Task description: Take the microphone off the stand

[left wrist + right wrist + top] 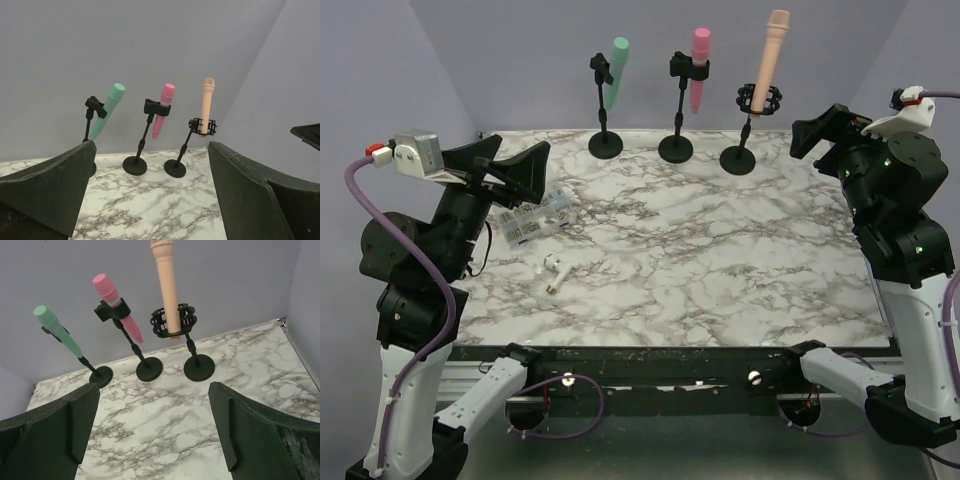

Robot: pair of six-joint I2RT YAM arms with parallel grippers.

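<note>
1. You are holding both pincers spread apart and empty, the left gripper (532, 172) over the table's (720, 260) left side and the right gripper (810, 135) at the far right.
2. The microphones are standing in a row along the far edge. The green microphone (616, 70) and pink microphone (699, 65) are leaning in clips, and the peach microphone (770, 60) is sitting upright in a ring basket (759, 99). Lifting upward is probably freeing any of them.
3. The clear box (533, 213) near your left gripper is holding small items, too small to identify.
</note>
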